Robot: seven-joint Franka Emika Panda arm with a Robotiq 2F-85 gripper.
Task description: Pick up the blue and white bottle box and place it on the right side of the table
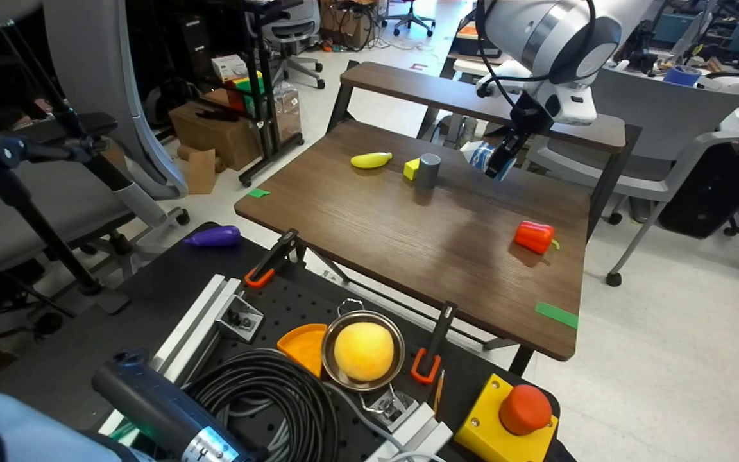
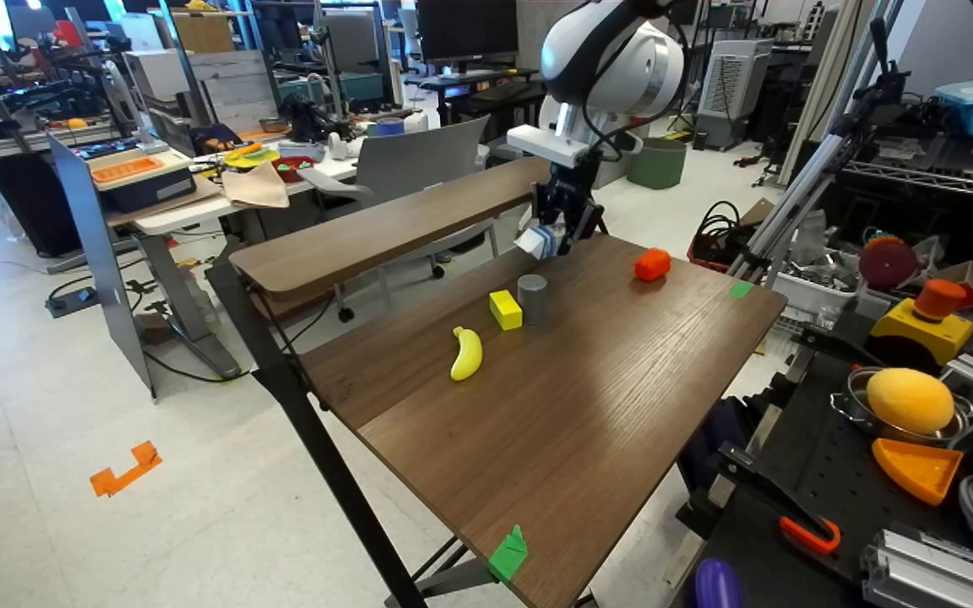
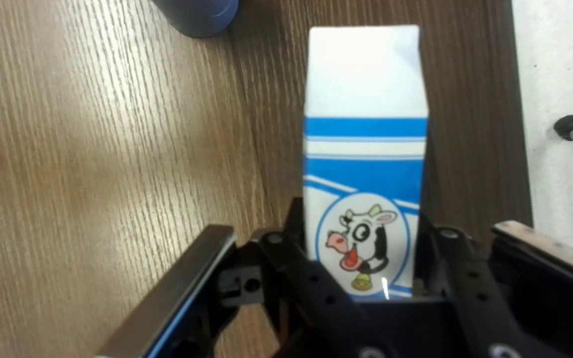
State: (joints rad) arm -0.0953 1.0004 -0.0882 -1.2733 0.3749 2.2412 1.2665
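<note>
Pics bright. In an ext. view, table [image 2: 655, 380] has shiny streaks nr a long edge; pepper [image 1: 534, 237] has a soft shadow nr a short edge. Wrist view: box [image 3: 366, 159] too bright on top.

- You have one gripper [image 3: 361, 223] and one blue and white bottle box [image 3: 366, 136].
- You have one dark brown table [image 1: 369, 221] with one raised shelf [image 1: 421, 87] and two green tape marks [image 1: 557, 315].
- You can count one yellow banana-shaped object [image 1: 371, 160], one yellow block [image 2: 505, 310], one gray cylinder [image 2: 532, 300] and one red-orange bell pepper [image 1: 534, 237].
- You also have two black-and-orange clamps [image 1: 439, 333] and one metal pot [image 1: 399, 351] holding one yellow ball [image 1: 363, 351].
- You see one purple object [image 1: 215, 236], one orange wedge-shaped piece [image 1: 305, 345] and one red button [image 1: 525, 409].
</note>
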